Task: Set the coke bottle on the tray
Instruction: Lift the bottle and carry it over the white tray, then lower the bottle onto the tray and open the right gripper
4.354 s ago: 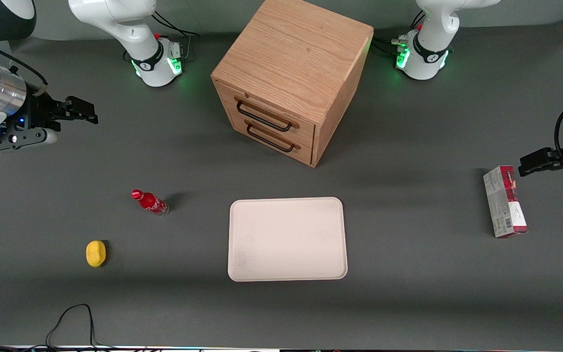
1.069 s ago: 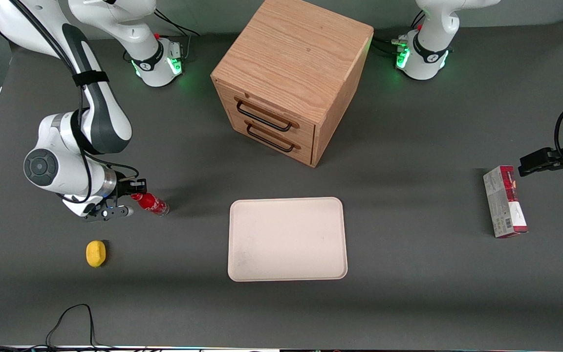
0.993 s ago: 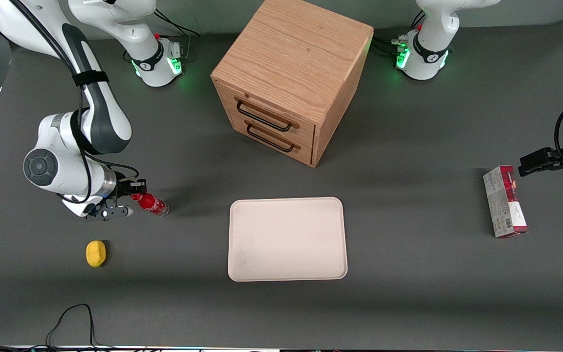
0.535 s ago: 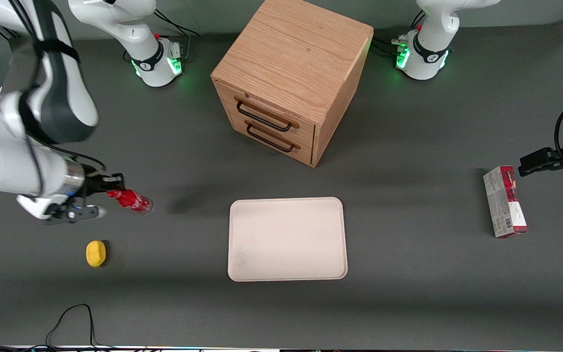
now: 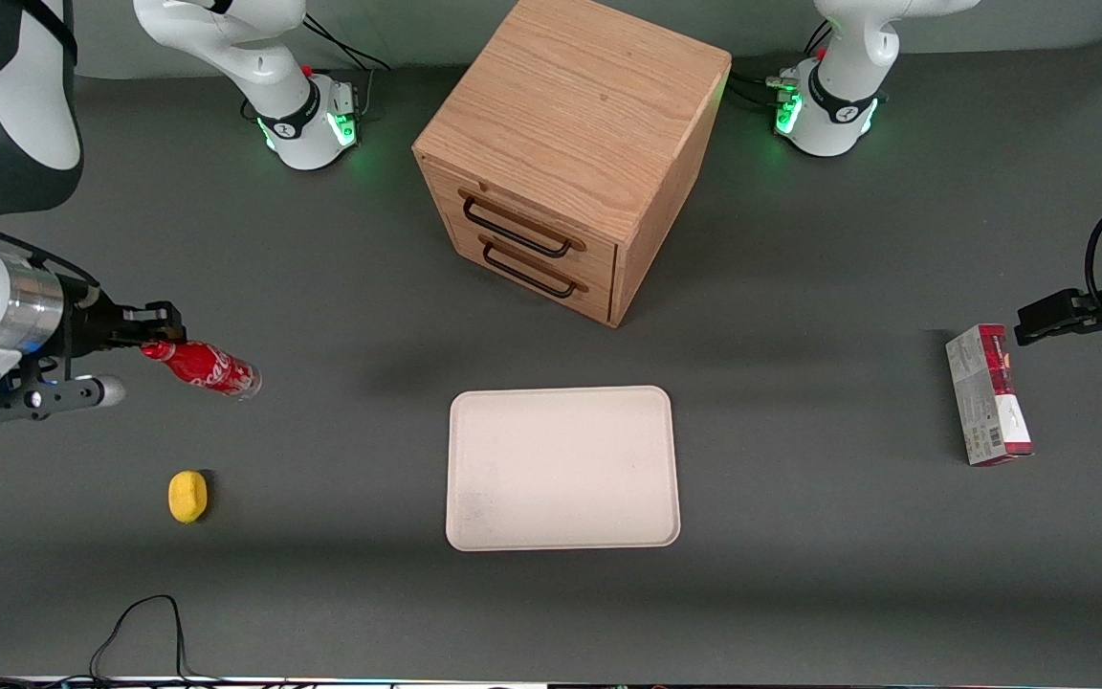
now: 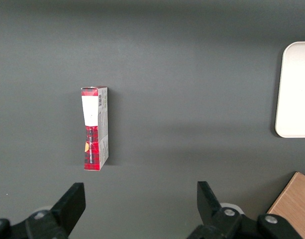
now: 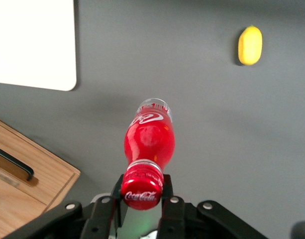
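Note:
My gripper point(image 5: 161, 343) is shut on the red cap of the coke bottle point(image 5: 202, 368) and holds it lifted off the table at the working arm's end, clear base pointing toward the tray. In the right wrist view the fingers point(image 7: 118, 191) clamp the cap of the coke bottle point(image 7: 148, 141), which hangs away from the camera. The cream-white tray point(image 5: 562, 467) lies flat in front of the drawer cabinet, nearer to the front camera than it. A corner of the tray point(image 7: 33, 42) shows in the right wrist view, and its edge point(image 6: 295, 89) in the left wrist view.
A wooden two-drawer cabinet point(image 5: 570, 153) stands at the middle of the table. A yellow lemon point(image 5: 187, 497) lies nearer to the front camera than the bottle. A red-and-white carton point(image 5: 988, 394) lies toward the parked arm's end.
My gripper closed on the bottle's cap as it stood on the table. It has since lifted the bottle and carried it away from the tray, toward the working arm's end.

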